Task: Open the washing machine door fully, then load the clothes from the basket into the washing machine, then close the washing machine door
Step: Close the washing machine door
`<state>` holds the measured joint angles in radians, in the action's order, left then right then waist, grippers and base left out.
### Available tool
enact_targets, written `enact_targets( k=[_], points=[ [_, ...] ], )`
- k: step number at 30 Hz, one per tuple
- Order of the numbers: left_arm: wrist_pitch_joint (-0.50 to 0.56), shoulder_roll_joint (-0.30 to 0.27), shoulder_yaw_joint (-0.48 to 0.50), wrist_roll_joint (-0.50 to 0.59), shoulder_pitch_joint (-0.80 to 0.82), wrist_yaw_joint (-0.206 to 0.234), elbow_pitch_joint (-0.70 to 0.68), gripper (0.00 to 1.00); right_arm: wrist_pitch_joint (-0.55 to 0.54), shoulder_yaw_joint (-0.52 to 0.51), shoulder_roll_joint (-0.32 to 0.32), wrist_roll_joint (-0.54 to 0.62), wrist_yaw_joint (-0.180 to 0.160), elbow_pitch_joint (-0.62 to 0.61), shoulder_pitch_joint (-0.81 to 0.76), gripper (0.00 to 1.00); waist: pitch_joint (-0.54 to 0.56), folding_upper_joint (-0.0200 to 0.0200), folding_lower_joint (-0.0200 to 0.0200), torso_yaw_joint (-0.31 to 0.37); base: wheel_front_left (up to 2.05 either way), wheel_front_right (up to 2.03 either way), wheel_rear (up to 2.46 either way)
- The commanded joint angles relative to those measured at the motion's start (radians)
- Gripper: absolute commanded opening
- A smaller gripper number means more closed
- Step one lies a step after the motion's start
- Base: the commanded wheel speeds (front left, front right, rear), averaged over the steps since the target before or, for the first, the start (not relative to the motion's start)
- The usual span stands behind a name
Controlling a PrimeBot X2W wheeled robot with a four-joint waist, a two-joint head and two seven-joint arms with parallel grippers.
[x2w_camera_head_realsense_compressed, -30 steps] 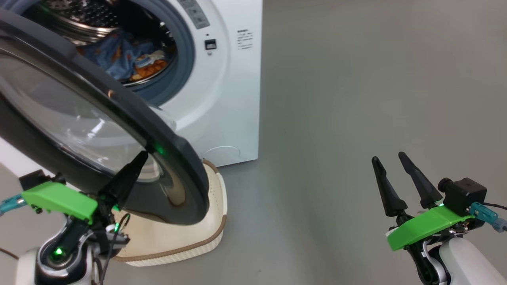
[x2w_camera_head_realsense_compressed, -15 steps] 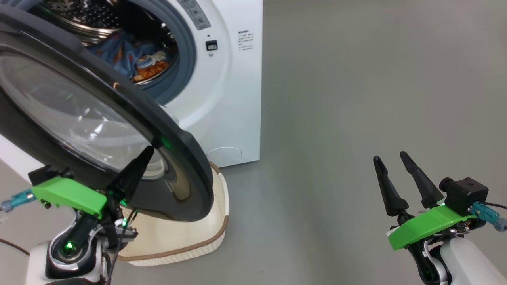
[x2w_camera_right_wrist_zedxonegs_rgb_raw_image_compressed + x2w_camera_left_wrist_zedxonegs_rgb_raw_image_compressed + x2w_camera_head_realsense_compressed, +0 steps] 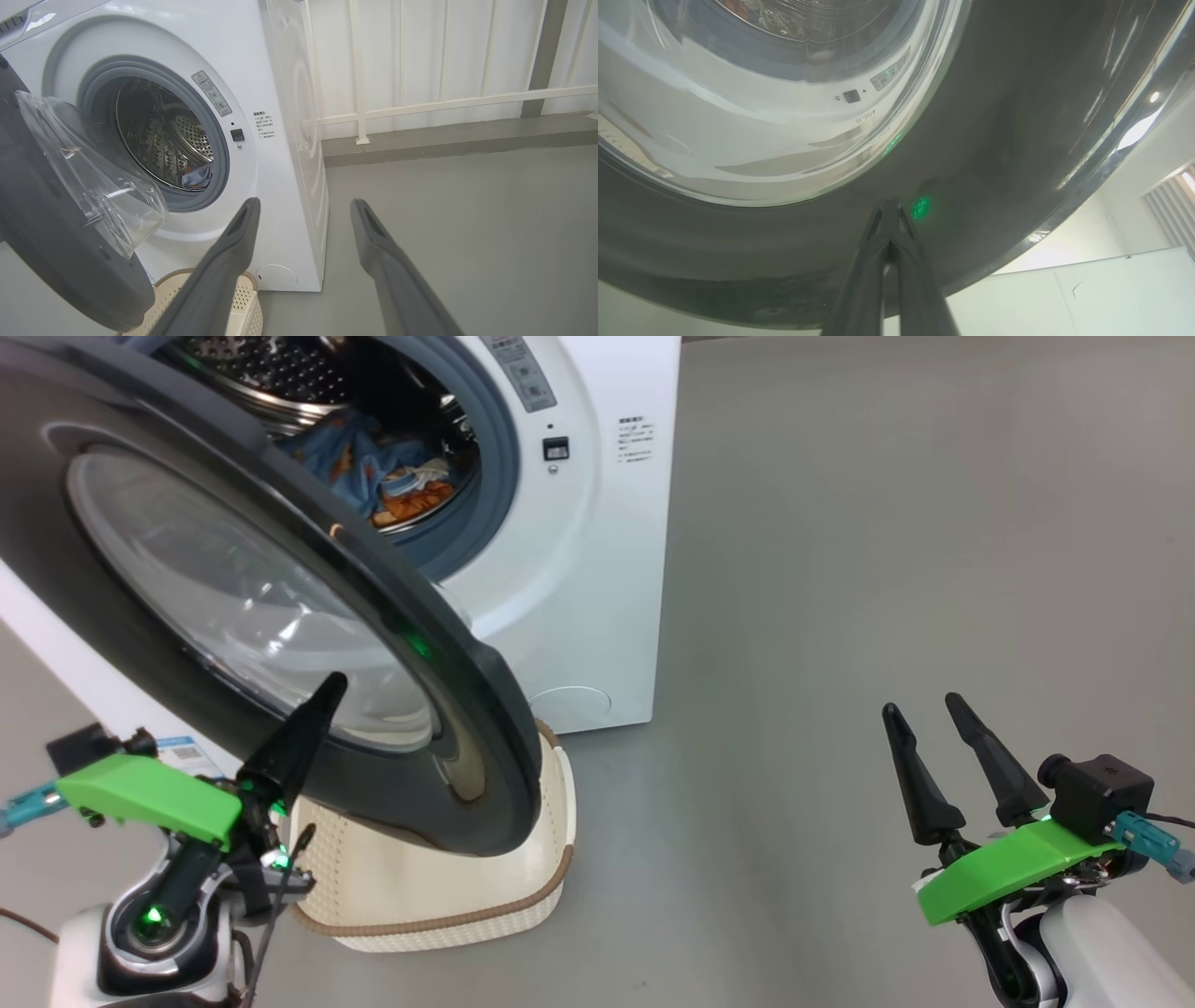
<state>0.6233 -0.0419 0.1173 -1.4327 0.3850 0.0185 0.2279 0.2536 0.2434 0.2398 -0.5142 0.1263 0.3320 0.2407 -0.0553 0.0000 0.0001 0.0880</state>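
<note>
The washing machine (image 3: 597, 551) stands at the upper left with its round black washing machine door (image 3: 467, 709) swung partly out over the basket (image 3: 439, 905). Blue printed clothes (image 3: 392, 476) lie in the steel drum. My left gripper (image 3: 331, 683) is shut with nothing between its fingers. Its tips rest at the door's outer face, by the lower edge of the glass window (image 3: 233, 588). The left wrist view shows the shut left gripper (image 3: 889, 204) against the door's dark ring (image 3: 994, 140). My right gripper (image 3: 920, 707) stands open and holds nothing, over bare floor at the lower right.
From the right wrist, the open right gripper (image 3: 303, 207) points at the machine's right edge, with the door (image 3: 46, 224), the clothes (image 3: 196, 177) and the basket (image 3: 243, 298) to the left. A white railing (image 3: 444, 102) and a raised kerb run behind. Grey floor stretches to the right.
The head camera has shifted, so the machine and door sit further right in the view. The left gripper's tips now lie nearer the glass window on the door. The right gripper has not moved.
</note>
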Motion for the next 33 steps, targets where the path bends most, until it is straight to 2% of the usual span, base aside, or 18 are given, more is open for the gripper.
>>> enact_targets(
  k=[1,4,5,6,7,8,9,13,19,26,33],
  points=[
    [-0.004,-0.033,0.036,0.012,0.012,-0.005,-0.041,0.0,0.008,0.008,0.015,-0.01,0.004,-0.024,0.004,1.0,-0.001,0.0,-0.0001,-0.013,0.0,0.0,0.0],
    [-0.016,-0.048,0.041,0.03,0.0,-0.013,-0.054,0.0,0.008,0.007,0.015,-0.009,0.004,-0.025,0.003,1.0,-0.005,0.0,-0.0001,-0.022,0.0,0.0,0.0],
    [-0.021,-0.054,0.039,0.041,-0.007,-0.022,-0.059,0.15,0.008,0.007,0.014,-0.009,0.004,-0.026,0.003,1.0,-0.006,0.0,-0.0001,-0.024,0.0,0.0,0.0],
    [-0.021,-0.054,0.039,0.041,-0.007,-0.022,-0.059,0.15,0.008,0.007,0.014,-0.009,0.004,-0.026,0.003,1.0,-0.006,0.0,-0.0001,-0.024,0.0,0.0,0.0],
    [-0.028,-0.06,0.037,0.053,-0.013,-0.033,-0.064,0.38,0.008,0.006,0.014,-0.009,0.004,-0.026,0.003,1.0,-0.007,0.0,-0.0001,-0.026,0.0,0.0,0.0],
    [-0.039,-0.066,0.036,0.068,-0.02,-0.045,-0.069,0.47,0.008,0.007,0.014,-0.009,0.004,-0.027,0.003,1.0,-0.009,0.0,-0.0001,-0.029,0.0,0.0,0.0],
    [-0.053,-0.07,0.035,0.084,-0.027,-0.057,-0.072,1.0,0.008,0.007,0.014,-0.009,0.004,-0.027,0.003,1.0,-0.01,0.0,-0.0001,-0.031,0.0,0.0,0.0],
    [-0.115,-0.08,0.032,0.144,-0.047,-0.096,-0.082,1.0,0.008,0.008,0.017,-0.009,0.004,-0.027,0.004,1.0,-0.01,0.0,-0.0001,-0.036,0.0,0.0,0.0],
    [-0.248,-0.119,-0.01,0.289,-0.082,-0.141,-0.115,1.0,0.008,0.012,0.025,-0.011,0.004,-0.026,0.005,1.0,-0.007,0.0,-0.0001,-0.038,0.0,0.0,0.0],
    [-0.446,-0.19,-0.106,0.437,-0.129,-0.149,-0.163,1.0,0.008,0.016,0.032,-0.013,0.004,-0.026,0.004,1.0,-0.002,0.0,-0.0001,-0.037,0.0,0.0,0.0],
    [-0.648,-0.276,-0.18,0.565,-0.171,-0.149,-0.118,1.0,0.008,0.021,0.037,-0.015,0.004,-0.022,0.001,1.0,0.007,0.0,-0.0001,-0.036,0.0,0.0,0.0]
  ],
)
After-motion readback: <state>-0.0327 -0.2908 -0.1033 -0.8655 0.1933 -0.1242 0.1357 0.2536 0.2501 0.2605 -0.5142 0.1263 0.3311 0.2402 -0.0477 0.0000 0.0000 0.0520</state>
